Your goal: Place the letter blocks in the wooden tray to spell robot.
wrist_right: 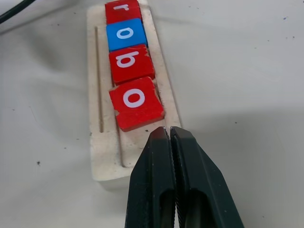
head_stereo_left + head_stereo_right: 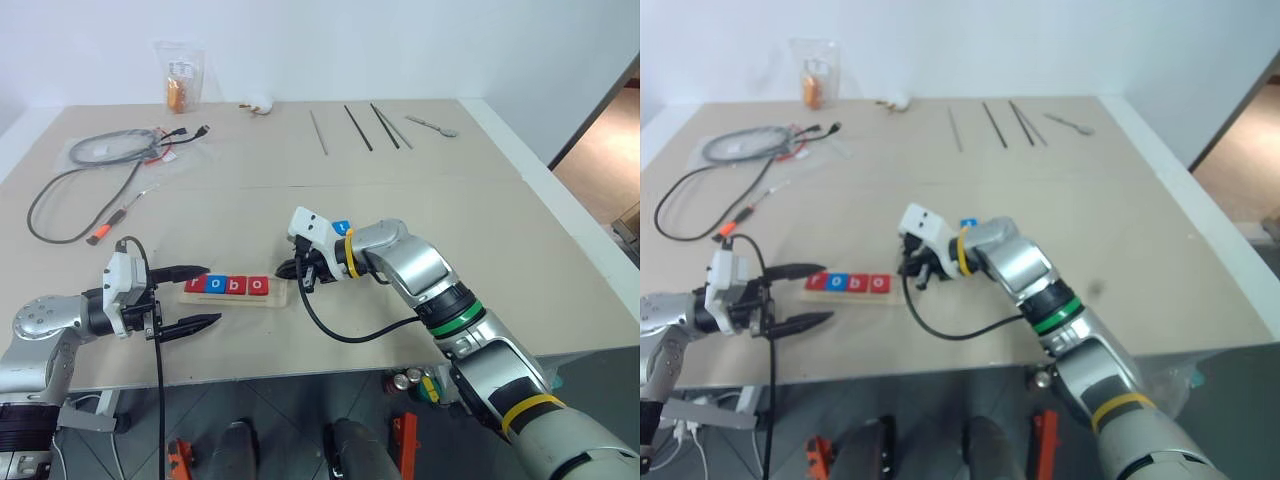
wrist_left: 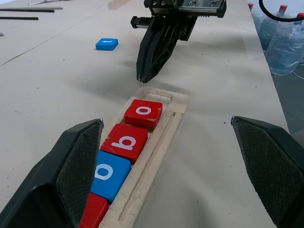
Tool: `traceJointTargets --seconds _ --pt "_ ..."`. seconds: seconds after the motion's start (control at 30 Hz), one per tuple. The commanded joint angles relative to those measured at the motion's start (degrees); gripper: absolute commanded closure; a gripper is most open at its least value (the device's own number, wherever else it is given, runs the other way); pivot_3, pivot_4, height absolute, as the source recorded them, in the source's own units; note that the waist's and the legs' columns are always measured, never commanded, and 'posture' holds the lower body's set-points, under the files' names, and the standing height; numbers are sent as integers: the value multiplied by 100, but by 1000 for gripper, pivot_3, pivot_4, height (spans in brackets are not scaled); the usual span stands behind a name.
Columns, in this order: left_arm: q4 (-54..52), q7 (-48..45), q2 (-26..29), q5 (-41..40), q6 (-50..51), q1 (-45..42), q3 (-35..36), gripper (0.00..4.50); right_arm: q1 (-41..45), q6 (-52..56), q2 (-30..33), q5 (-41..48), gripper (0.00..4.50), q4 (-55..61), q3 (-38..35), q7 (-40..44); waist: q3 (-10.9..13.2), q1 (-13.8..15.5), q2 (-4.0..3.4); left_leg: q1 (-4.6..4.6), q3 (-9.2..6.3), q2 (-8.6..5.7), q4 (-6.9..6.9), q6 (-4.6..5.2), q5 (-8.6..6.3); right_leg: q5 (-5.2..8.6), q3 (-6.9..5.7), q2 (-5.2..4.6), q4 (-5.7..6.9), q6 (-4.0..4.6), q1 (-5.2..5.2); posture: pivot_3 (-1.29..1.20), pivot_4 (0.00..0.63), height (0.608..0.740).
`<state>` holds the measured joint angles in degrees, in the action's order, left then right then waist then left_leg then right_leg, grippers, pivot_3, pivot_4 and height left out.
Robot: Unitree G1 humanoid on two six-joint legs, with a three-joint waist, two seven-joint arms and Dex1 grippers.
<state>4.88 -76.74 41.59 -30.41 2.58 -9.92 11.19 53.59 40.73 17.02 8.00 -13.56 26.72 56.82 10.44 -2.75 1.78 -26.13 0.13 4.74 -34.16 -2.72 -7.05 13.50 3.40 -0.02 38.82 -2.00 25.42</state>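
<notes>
1. Four letter blocks already sit in the wooden tray (image 1: 97, 95): a red r block (image 1: 122, 10), a blue o block (image 1: 126, 33), a red b block (image 1: 130, 62) and a red o block (image 1: 136, 102). They spell "robo". The red o sits a bit crooked.
2. The last one, the blue t block (image 3: 107, 44), lies flat on the table (image 2: 480, 230), near the tray but apart from it, on the far side of the right arm.
3. The right gripper (image 1: 169, 135) has its fingers pressed together and holds nothing. Its tip hangs just over the empty end of the tray, next to the crooked o.
4. The left gripper (image 2: 192, 296) has its fingers spread wide at the r end of the tray. It holds nothing.
5. My guess: the step now is nudging the o straight. Next, the t must be picked up and set in the empty end.
6. Hard to see: from the head views, the right arm covers part of the t block.
</notes>
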Motion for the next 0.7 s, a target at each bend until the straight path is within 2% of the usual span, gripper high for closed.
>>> traceJointTargets --seconds 0.03,0.7 --pt "-170 8 56 -93 -47 -20 150 0 14 -69 -228 -47 4437 23 -19 -81 0 1 0 0 0 0 0 0 0 0 0 1 1 0 0 0 150 740" --pt "-310 94 47 -126 -1 114 228 0 -220 -73 -387 -259 4437 162 214 34 0 4 1 8 0 0 -6 0 0 -1 3 1 13 1 -4 0 150 740"
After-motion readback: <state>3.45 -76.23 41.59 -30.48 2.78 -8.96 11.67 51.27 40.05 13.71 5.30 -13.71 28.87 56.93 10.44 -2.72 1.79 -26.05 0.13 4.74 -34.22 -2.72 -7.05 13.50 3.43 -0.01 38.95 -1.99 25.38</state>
